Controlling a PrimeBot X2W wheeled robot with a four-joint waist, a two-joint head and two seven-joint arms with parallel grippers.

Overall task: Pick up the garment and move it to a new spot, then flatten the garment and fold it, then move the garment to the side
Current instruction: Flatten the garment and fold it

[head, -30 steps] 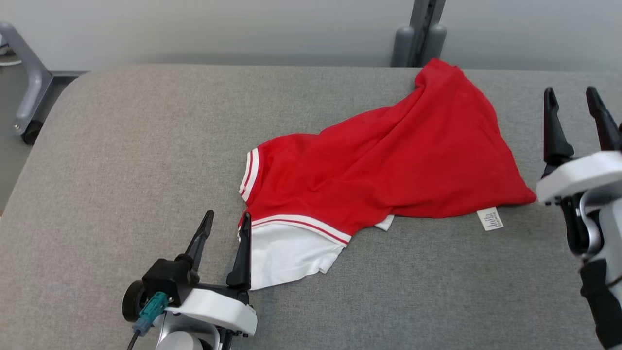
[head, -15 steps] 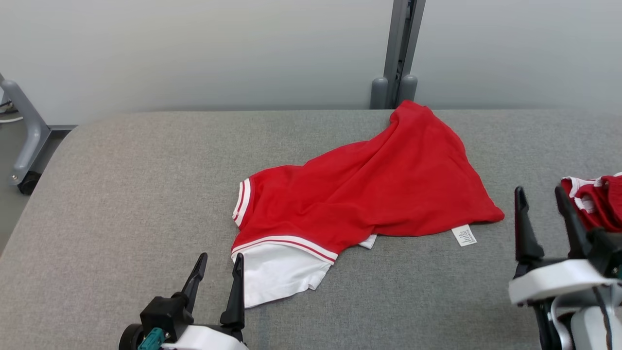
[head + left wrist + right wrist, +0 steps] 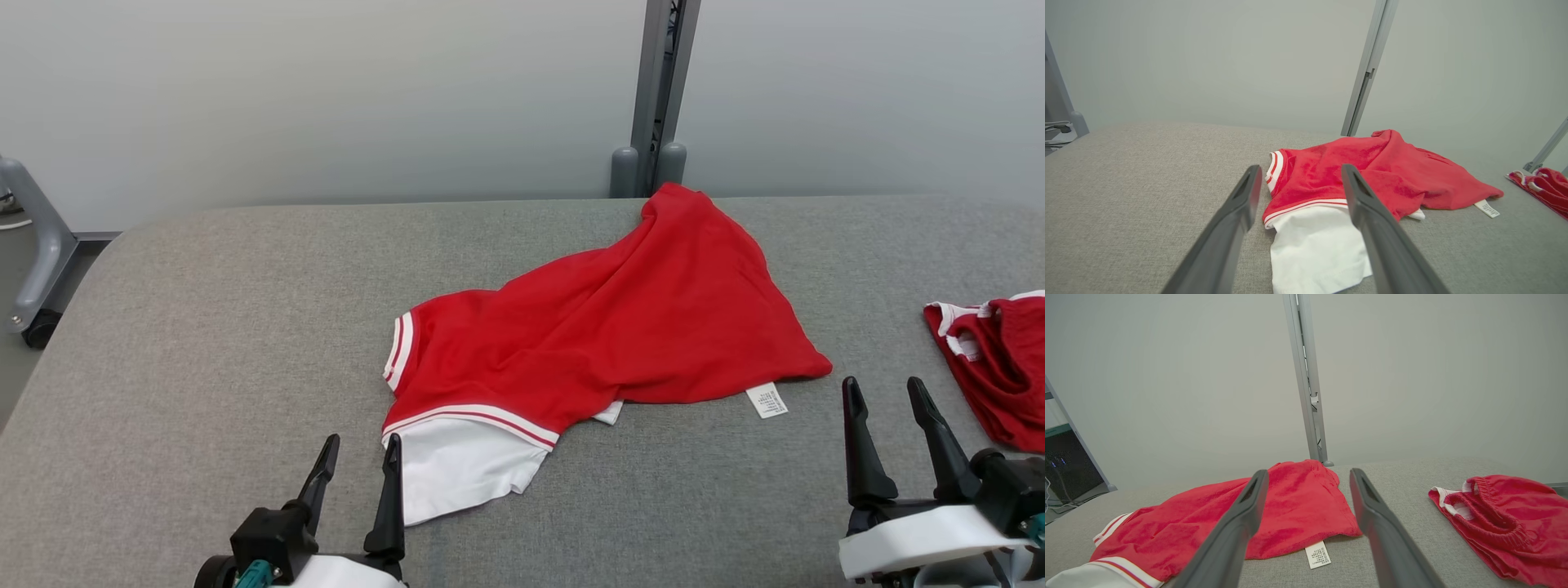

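Note:
The garment (image 3: 604, 327) is a red jersey with white striped trim and a white sleeve, lying crumpled in the middle of the grey table (image 3: 204, 327). A white label (image 3: 767, 400) sticks out at its near right corner. My left gripper (image 3: 362, 441) stands open at the white sleeve's left edge, nothing between its fingers. In the left wrist view the sleeve lies just ahead of the left gripper (image 3: 1300, 167), with the garment (image 3: 1404, 179) beyond. My right gripper (image 3: 883, 382) is open, just right of the label. The right wrist view has the right gripper (image 3: 1308, 471) facing the garment (image 3: 1216, 514).
A second red garment (image 3: 996, 359) with a white-trimmed waistband lies bunched at the table's right edge, close to my right gripper, and appears as the second garment (image 3: 1502, 510) in the right wrist view. A grey post (image 3: 653, 98) rises behind the table. A wheeled frame leg (image 3: 33, 261) stands left.
The head camera has tilted up, bringing the wall and the second garment into view. My right gripper has drawn back from beside the garment's right side to near its label. Both stayed open.

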